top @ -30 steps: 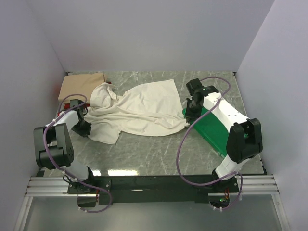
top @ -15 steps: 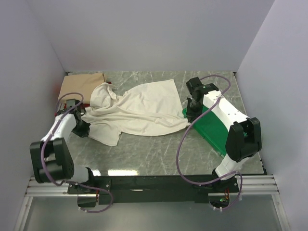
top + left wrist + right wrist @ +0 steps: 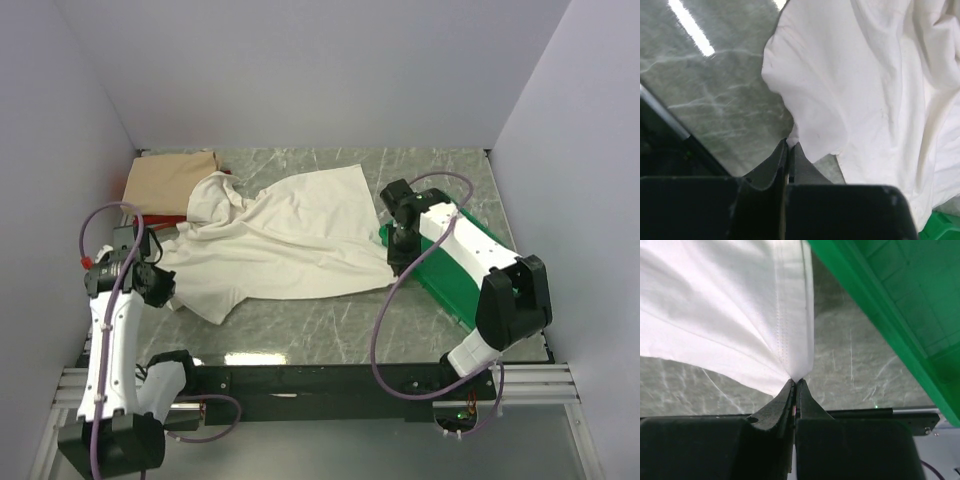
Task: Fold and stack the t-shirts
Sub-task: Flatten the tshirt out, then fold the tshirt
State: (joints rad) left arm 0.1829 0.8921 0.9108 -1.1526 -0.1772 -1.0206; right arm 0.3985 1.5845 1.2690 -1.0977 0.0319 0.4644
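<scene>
- My left pincer (image 3: 790, 145) is clamped shut on an edge of the cream t-shirt (image 3: 855, 90), which spreads ahead of it over the counter (image 3: 715, 100).
- My right pincer (image 3: 796, 381) pinches the same shirt's stitched hem, with the green tray (image 3: 890, 310) just to its right.
- The tan t-shirt (image 3: 170, 180) lies beyond the left pincer, touching the cream one.
</scene>
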